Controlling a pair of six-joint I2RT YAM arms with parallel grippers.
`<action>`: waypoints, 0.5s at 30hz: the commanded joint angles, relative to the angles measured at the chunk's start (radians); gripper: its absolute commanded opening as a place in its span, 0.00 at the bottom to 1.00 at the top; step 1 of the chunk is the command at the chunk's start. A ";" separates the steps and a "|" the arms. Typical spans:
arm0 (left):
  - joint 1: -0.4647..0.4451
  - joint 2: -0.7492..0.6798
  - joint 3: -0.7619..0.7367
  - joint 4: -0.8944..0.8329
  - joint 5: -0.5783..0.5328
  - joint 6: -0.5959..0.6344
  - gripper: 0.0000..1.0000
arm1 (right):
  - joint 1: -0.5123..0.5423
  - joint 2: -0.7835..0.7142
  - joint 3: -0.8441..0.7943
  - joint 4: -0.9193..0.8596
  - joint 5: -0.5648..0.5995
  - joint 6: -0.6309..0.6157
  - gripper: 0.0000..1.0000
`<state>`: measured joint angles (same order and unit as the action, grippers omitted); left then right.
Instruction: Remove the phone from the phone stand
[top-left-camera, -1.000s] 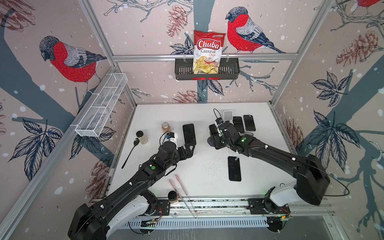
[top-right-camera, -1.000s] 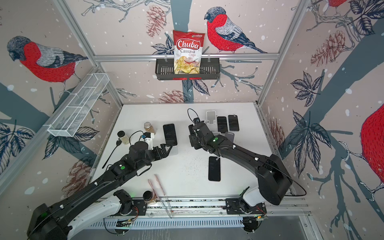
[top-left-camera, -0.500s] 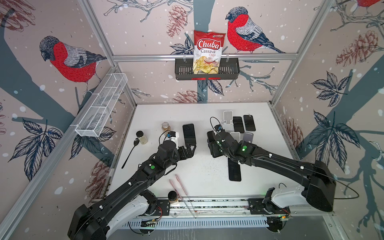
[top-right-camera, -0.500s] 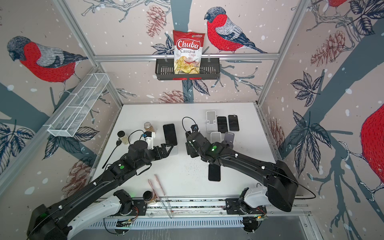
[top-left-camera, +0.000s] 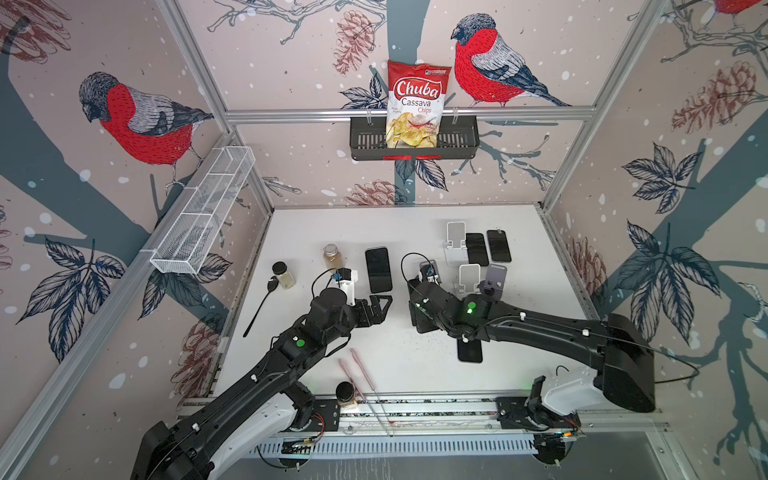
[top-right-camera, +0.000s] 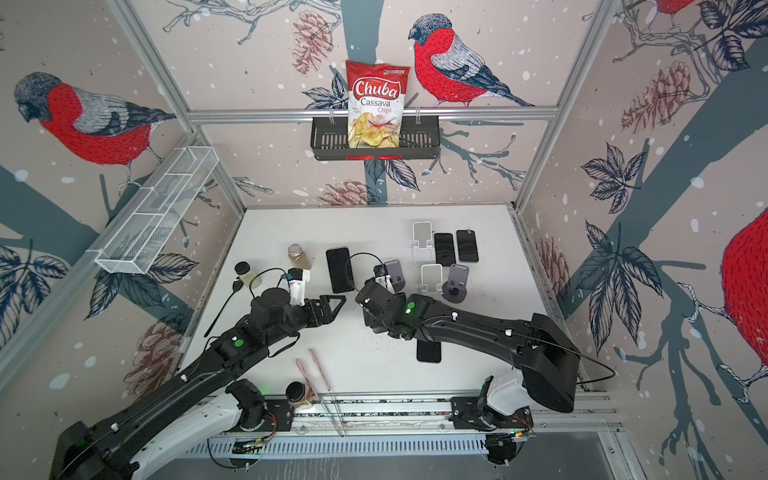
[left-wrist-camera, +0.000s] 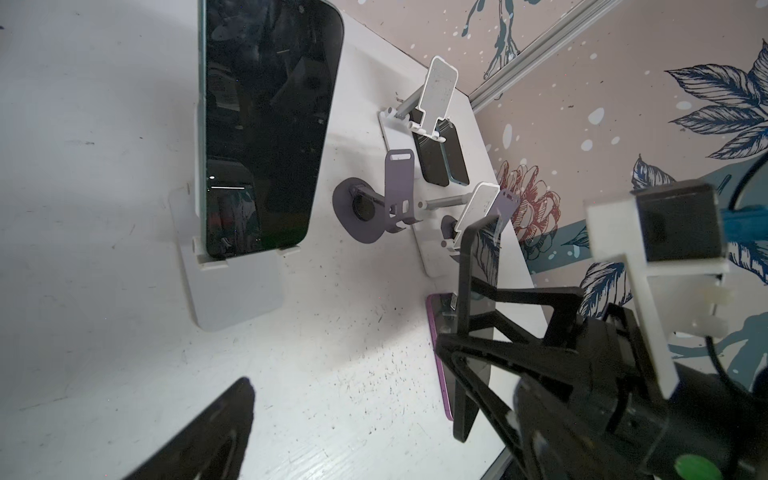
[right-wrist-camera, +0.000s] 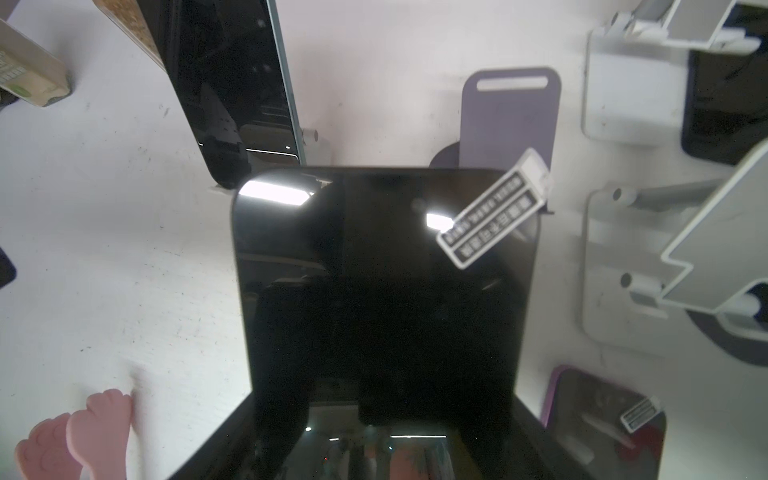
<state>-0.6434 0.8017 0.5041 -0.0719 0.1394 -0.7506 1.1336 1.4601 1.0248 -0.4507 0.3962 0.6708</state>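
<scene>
Your right gripper (top-left-camera: 417, 318) pinches phone (right-wrist-camera: 382, 291), off purple stand (right-wrist-camera: 511, 120) at its 12 o'clock. Your left gripper (top-left-camera: 380, 305) spread, empty, at 9 o'clock.

Brand on the chip bag (top-left-camera: 417, 104): "Chuba", white script on a red field, readable in both top views (top-right-camera: 377, 104); the bag stands inside the black basket (top-left-camera: 457, 143)
Product name: "Cassava" in dark letters, with "Chips" in red just below it
Bag's top corner: a small printed mark, too small to read
Bag's small print: a few tiny lines under the product name, illegible
Tag (right-wrist-camera: 494, 216) on the black phone (right-wrist-camera: 382, 291): two dark rows of pale characters, too blurred to read
Tag (right-wrist-camera: 640, 413) on the purple phone (right-wrist-camera: 602, 432): fine print, unreadable
Jar label (right-wrist-camera: 25, 70): pale with print, illegible
</scene>
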 joint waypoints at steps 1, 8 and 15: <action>0.002 -0.002 0.001 0.046 0.024 0.025 0.96 | 0.023 0.002 -0.020 -0.015 0.034 0.090 0.62; 0.002 -0.004 -0.003 0.061 0.039 0.023 0.96 | 0.045 -0.030 -0.127 -0.002 -0.005 0.168 0.62; 0.002 -0.003 -0.003 0.054 0.045 0.024 0.96 | 0.045 -0.043 -0.194 0.017 -0.011 0.201 0.62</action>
<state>-0.6434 0.7998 0.5034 -0.0647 0.1650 -0.7429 1.1770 1.4235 0.8413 -0.4644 0.3790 0.8387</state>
